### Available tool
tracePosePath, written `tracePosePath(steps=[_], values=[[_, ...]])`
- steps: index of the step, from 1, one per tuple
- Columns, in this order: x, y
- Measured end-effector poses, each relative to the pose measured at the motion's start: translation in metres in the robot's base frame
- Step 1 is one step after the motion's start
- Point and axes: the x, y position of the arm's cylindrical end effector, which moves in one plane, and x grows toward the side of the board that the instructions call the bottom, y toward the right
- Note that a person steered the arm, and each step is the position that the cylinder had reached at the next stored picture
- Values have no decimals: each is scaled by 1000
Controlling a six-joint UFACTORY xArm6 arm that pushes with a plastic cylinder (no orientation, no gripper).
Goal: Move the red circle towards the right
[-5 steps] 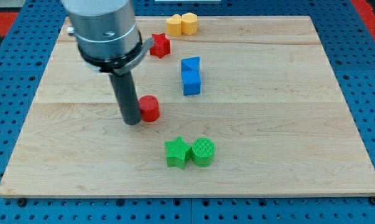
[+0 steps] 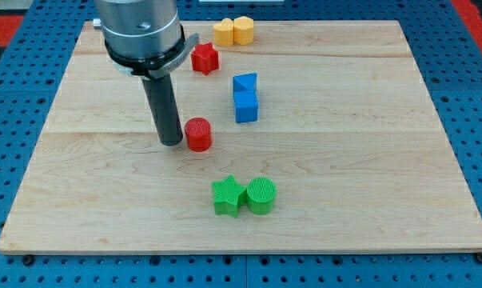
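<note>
Red circle (image 2: 198, 134) sits near bench (image 2: 368, 160) centre, just off the tip (image 2: 172, 142) on its right side. No hand on this rig, only the rod. No writing readable. Blue blocks (image 2: 245, 98) up-right, green pair (image 2: 244, 195) below.

We have just one camera. It looks down at a slant from the near side of the wooden board (image 2: 368, 160), so the far edge sits at the view's top and looks shorter than the near edge. The camera is far enough back that we see almost the whole board, with the blue holed table (image 2: 480, 120) showing around it.
</note>
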Motion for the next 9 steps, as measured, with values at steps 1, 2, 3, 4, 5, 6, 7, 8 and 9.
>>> tracePosePath(steps=[1, 2, 3, 4, 5, 6, 7, 8, 9], values=[[-5, 18], [-5, 43], [-5, 60], [4, 91], [26, 121], [39, 130], [45, 156], [57, 186], [68, 212]])
